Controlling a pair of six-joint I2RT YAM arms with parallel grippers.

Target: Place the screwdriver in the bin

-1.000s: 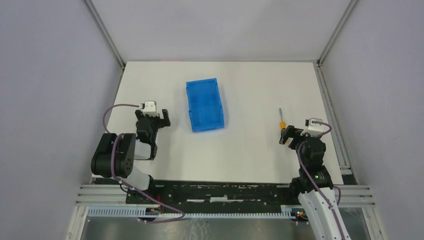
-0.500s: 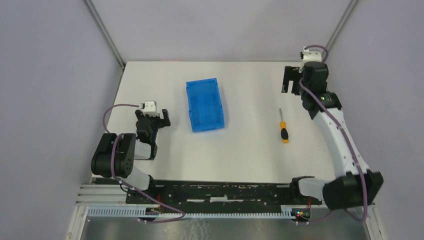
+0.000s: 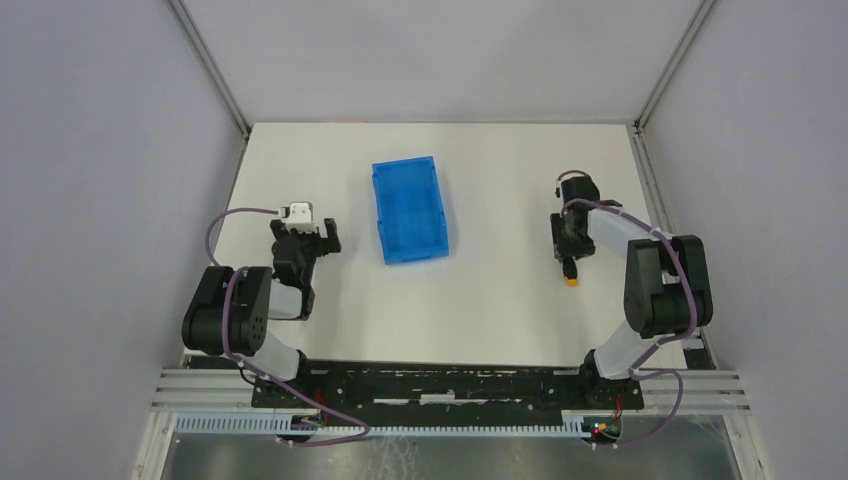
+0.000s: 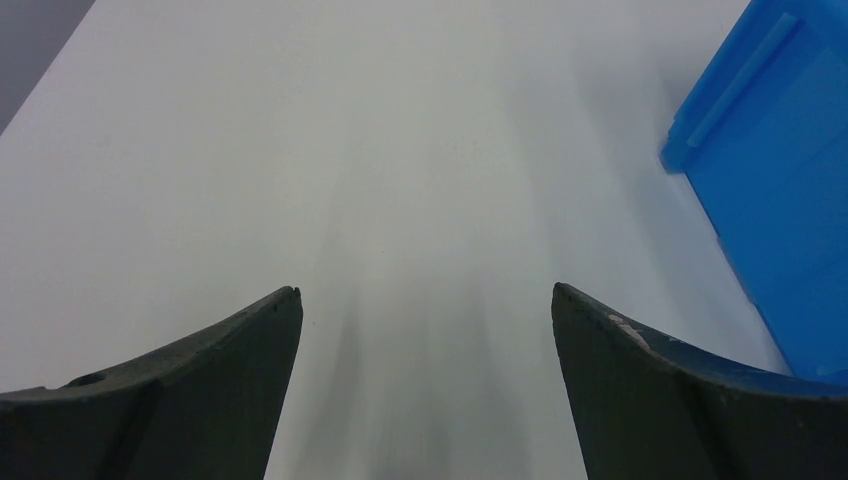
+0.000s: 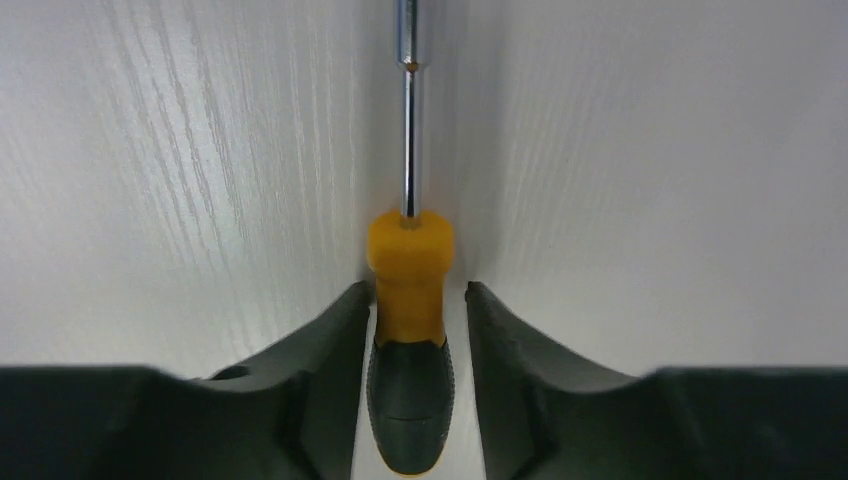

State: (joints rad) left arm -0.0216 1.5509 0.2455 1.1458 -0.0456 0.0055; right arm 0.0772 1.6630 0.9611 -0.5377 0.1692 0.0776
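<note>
The screwdriver point(image 5: 410, 290) lies flat on the white table at the right, its orange-and-black handle between the fingers of my right gripper point(image 5: 417, 287) and its metal shaft pointing away. The jaws stand narrow on both sides of the handle, with a thin strip of table showing on the right side. From above, the right gripper point(image 3: 568, 252) covers most of the screwdriver point(image 3: 571, 280), leaving only the handle's end in sight. The blue bin point(image 3: 410, 210) sits empty at mid table. My left gripper point(image 3: 305, 240) rests open to the left of it, holding nothing.
In the left wrist view the bin's wall point(image 4: 780, 200) fills the right edge, with bare white table ahead of the left gripper point(image 4: 425, 295). Grey walls with metal posts close the table on the left, back and right.
The right arm has come from the far right corner down onto the screwdriver, and its jaws have narrowed around the handle. The screwdriver, bin and left arm have not moved.
</note>
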